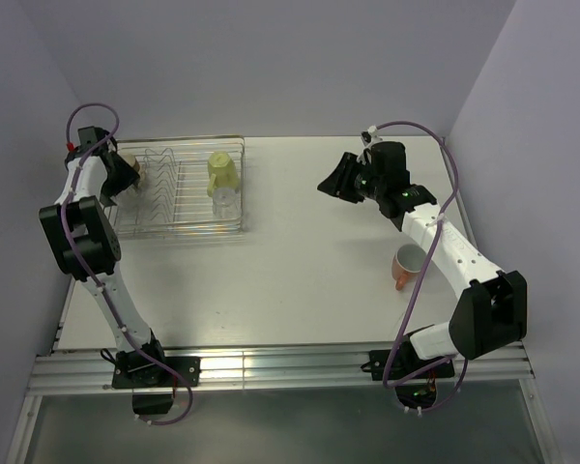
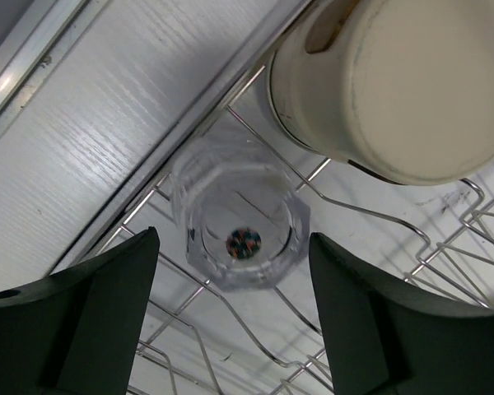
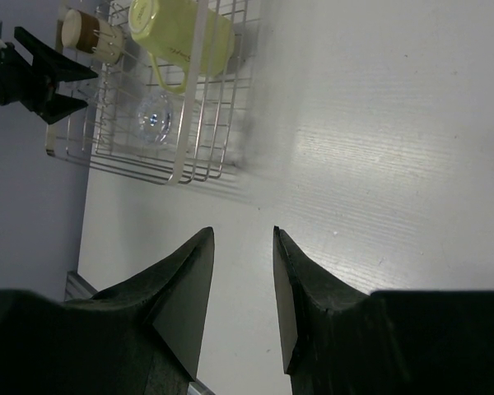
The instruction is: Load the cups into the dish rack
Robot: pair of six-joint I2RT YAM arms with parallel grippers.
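The dish rack (image 1: 164, 228) stands at the back left of the table. In it lie a pale yellow-green mug (image 1: 222, 169) (image 3: 181, 33), a clear glass (image 1: 226, 203) (image 3: 154, 115) just in front of the mug, and a brown cup (image 1: 128, 159) (image 3: 90, 33) with a cream base (image 2: 403, 82) at the left end. My left gripper (image 1: 128, 180) (image 2: 233, 239) hangs open over that end, and a second clear glass (image 2: 240, 222) sits on the wires between its fingers, touching neither. An orange mug (image 1: 404, 266) rests on the table under the right arm. My right gripper (image 1: 333, 184) (image 3: 242, 230) hovers open and empty.
Grey walls close in the table on the left, back and right. Aluminium rails (image 1: 271, 367) run along the near edge by the arm bases. Purple cables loop off both arms. The rack's thin wires (image 2: 354, 206) rise beside my left fingers.
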